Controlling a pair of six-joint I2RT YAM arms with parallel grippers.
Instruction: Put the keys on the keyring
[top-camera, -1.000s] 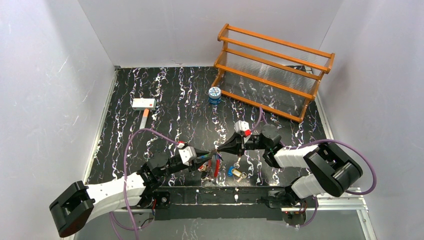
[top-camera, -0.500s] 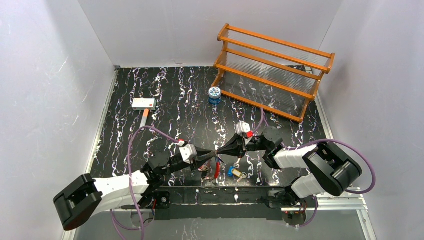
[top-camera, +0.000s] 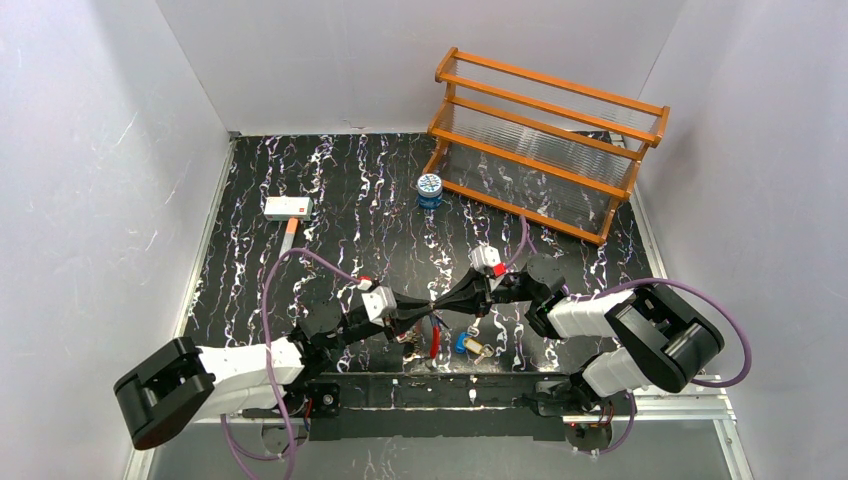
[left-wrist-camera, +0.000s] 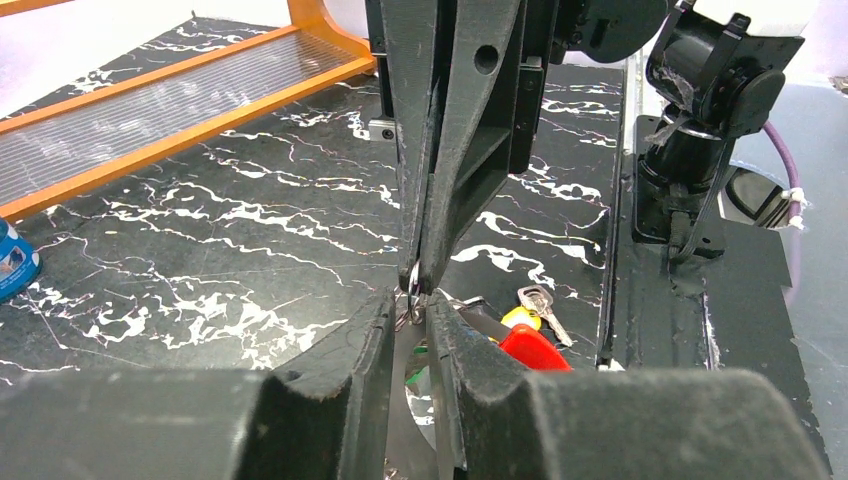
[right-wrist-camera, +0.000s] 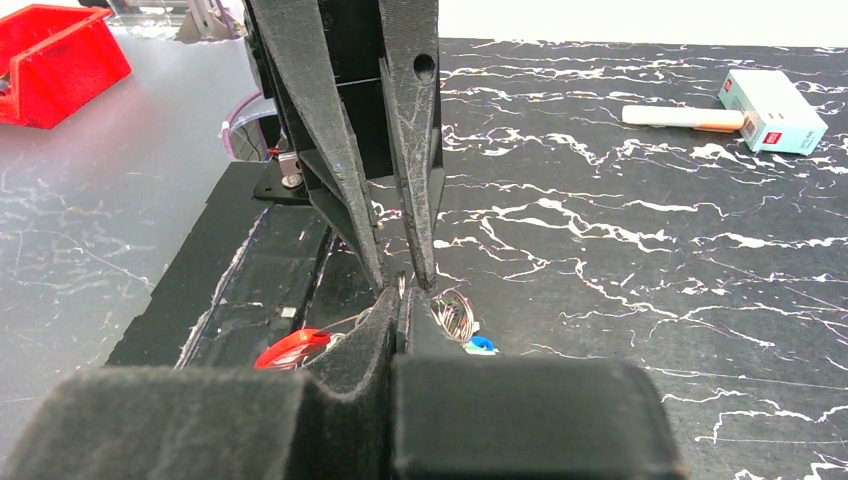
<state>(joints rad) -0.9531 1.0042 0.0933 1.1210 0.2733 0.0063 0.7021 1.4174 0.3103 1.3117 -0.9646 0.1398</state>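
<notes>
My left gripper (top-camera: 427, 305) and right gripper (top-camera: 437, 300) meet tip to tip low over the near middle of the table. In the left wrist view the right gripper's fingertips (left-wrist-camera: 425, 270) are shut on the thin silvery keyring (left-wrist-camera: 413, 282). My left gripper (left-wrist-camera: 412, 312) has its jaws a narrow gap apart, with silvery metal and a bit of green between them. A red key (top-camera: 434, 343) hangs below the tips and shows in both wrist views (left-wrist-camera: 530, 347) (right-wrist-camera: 290, 350). A blue key (top-camera: 462, 342) and a gold key (top-camera: 479, 351) lie on the table. The right gripper (right-wrist-camera: 401, 300) is shut beside wire loops (right-wrist-camera: 455, 315).
An orange wooden rack (top-camera: 548, 140) stands at the back right, with a blue-and-white tin (top-camera: 430, 190) in front of it. A white box on an orange stick (top-camera: 288, 208) lies at the back left. A silver key (left-wrist-camera: 541, 302) lies near the table's front edge.
The left arm's elbow has swung right and its wrist has risen slightly. The two gripper tips stay together at the same spot, and the keys still hang below.
</notes>
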